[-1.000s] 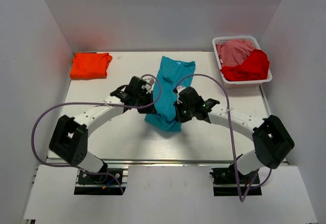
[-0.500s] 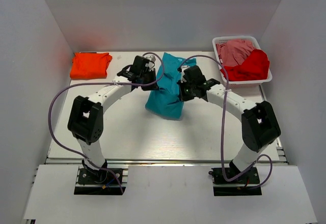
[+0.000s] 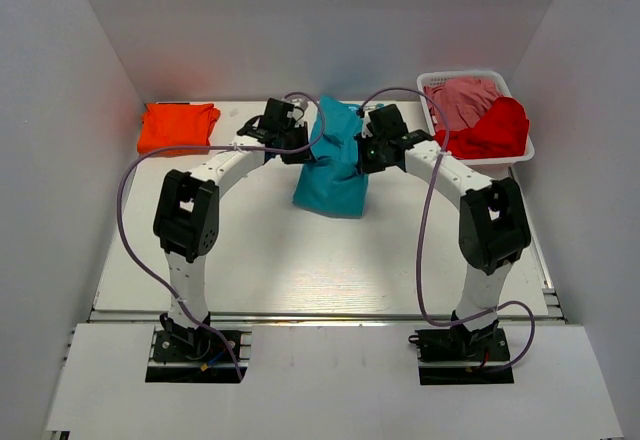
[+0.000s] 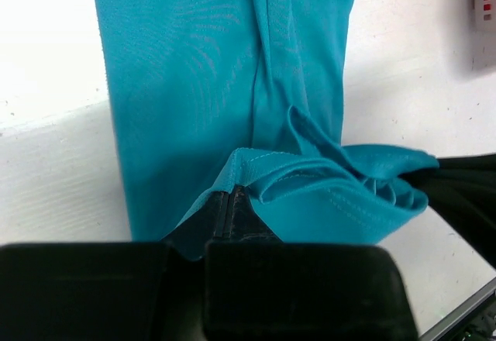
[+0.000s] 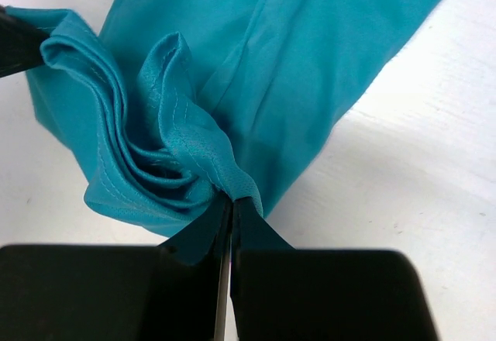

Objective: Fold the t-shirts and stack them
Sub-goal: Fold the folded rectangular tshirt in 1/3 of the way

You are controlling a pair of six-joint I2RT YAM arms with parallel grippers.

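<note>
Mid-fold on the teal shirt (image 3: 333,175), at far centre of the surface (image 3: 260,250). Left tool (image 4: 229,201) and right tool (image 5: 231,203) both clamped on its bunched stitched edge. Next, probably: lay this edge flat and even, let go, then stack on the orange shirt (image 3: 178,127).

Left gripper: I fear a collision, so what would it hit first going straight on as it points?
The teal shirt: the left gripper is shut on its edge, and the cloth fills the view just ahead. Beyond that probably the white table, though depth is unclear.
</note>
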